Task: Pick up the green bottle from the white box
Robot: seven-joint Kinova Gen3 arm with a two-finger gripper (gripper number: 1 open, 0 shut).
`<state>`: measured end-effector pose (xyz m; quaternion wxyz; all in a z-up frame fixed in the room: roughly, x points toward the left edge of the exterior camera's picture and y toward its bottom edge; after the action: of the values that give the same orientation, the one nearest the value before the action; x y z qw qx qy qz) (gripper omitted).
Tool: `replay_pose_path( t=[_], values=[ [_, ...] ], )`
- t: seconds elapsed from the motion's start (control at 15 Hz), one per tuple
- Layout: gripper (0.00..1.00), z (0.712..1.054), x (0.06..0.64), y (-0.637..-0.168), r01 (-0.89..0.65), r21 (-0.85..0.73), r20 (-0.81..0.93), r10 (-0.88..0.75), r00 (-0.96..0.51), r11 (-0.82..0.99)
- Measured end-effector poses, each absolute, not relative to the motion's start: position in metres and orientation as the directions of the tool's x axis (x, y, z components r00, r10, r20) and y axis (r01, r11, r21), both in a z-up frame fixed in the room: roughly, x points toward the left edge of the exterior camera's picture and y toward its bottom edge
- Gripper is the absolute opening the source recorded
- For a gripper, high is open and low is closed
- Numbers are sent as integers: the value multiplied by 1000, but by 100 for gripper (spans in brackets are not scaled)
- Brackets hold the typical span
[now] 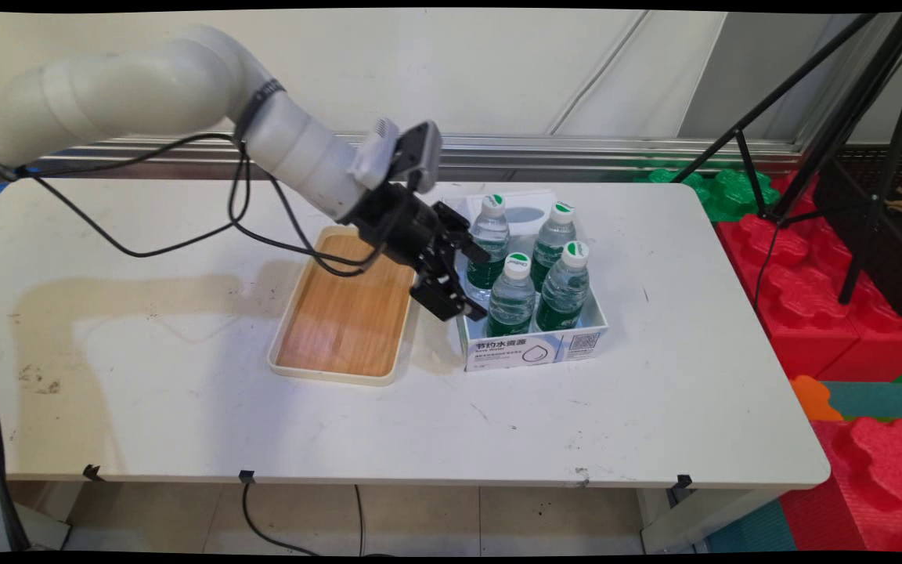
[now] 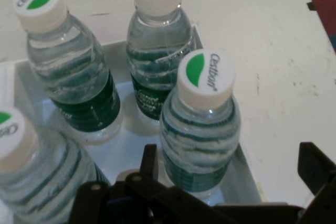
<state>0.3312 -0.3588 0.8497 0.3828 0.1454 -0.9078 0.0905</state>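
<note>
Bottles, four of them, stand upright in a white open box (image 1: 533,348) near the middle of the white table (image 1: 185,423), and we see the black gripper (image 1: 467,282) reaching down over the box's left side. Its fingers are spread wide: in the hand view one finger (image 2: 148,163) rises just left of the nearest bottle (image 2: 202,129) and the other (image 2: 315,169) stands out to that bottle's right, beyond the box wall, so the bottle sits between them with nothing clamped; we cannot tell whether either finger touches it. In the main view the front pair are the front left bottle (image 1: 512,298) and the front right bottle (image 1: 564,286), and behind them stand the back left bottle (image 1: 488,239) and the back right bottle (image 1: 551,239). All have white caps with a green mark and green labels, and all hold clear water. Just left of the box lies a tray (image 1: 341,313) with a wooden floor and a cream rim, lying flat beneath the arm's wrist. Black cables (image 1: 185,235) hang from the arm over the table's left half. Right of the table we see red and green foam blocks (image 1: 850,329) on the floor and a black tripod (image 1: 835,102).
</note>
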Motion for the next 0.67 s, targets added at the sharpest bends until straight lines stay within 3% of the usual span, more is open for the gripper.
replay_pose_path(
  t=[0.67],
  values=[
    [100, 813, 296, -385, -337, -59, 725, -192, -662, 940]
  ],
)
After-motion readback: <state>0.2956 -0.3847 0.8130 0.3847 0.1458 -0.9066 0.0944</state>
